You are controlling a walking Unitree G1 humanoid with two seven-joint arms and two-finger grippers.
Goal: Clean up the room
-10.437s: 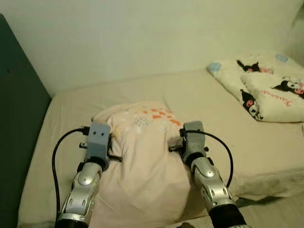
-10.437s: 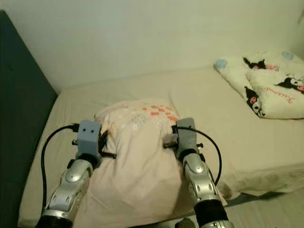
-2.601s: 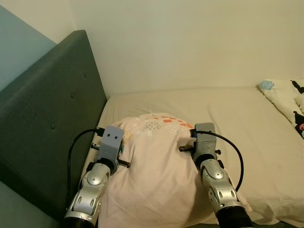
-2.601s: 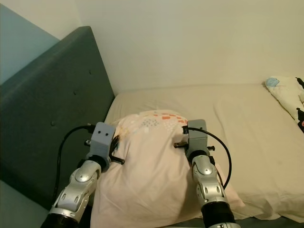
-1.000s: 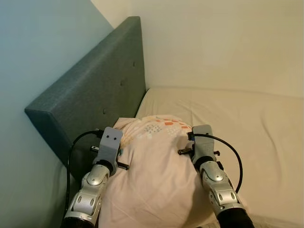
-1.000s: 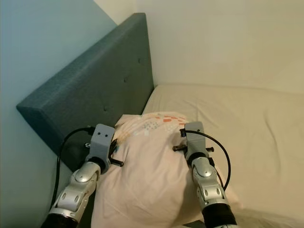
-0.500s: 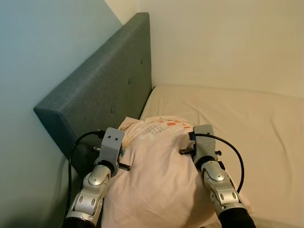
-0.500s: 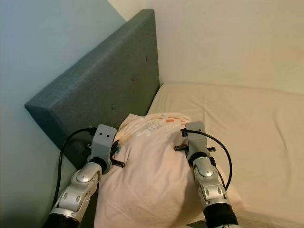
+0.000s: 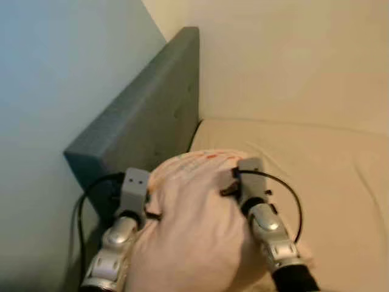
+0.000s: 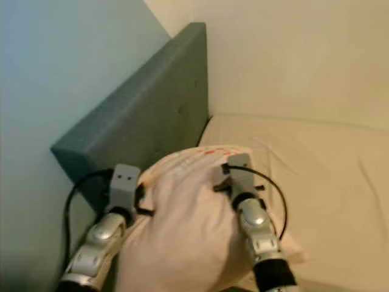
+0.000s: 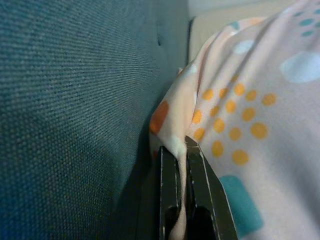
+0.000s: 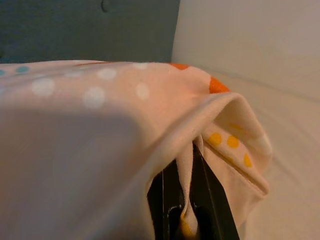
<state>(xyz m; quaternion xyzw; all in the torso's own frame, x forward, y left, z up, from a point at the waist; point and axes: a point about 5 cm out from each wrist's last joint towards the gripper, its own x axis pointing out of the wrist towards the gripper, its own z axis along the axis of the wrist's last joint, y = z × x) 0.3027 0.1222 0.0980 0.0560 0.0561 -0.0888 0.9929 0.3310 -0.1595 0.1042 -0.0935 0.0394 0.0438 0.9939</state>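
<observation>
A pale pink pillow [image 9: 194,225] with coloured dots hangs between my two arms, over the head end of the bed [image 9: 322,164]. My left gripper [image 11: 180,152] is shut on the pillow's left edge [image 11: 220,115], close against the dark teal headboard [image 9: 149,121]. My right gripper [image 12: 186,160] is shut on a fold at the pillow's right edge [image 12: 100,120]. In the eye views the left wrist [image 9: 135,185] and right wrist [image 9: 249,179] flank the pillow, and the fabric hides the fingertips. The eye views are blurred.
The beige mattress [image 10: 328,158] stretches to the right under a cream wall [image 10: 292,55]. A light blue wall [image 9: 55,73] stands on the left behind the headboard, whose near end [image 9: 85,158] is just left of my left arm.
The camera has moved closer to the headboard and the picture has blurred. The pillow sits higher between the arms, with both grippers still shut on its edges.
</observation>
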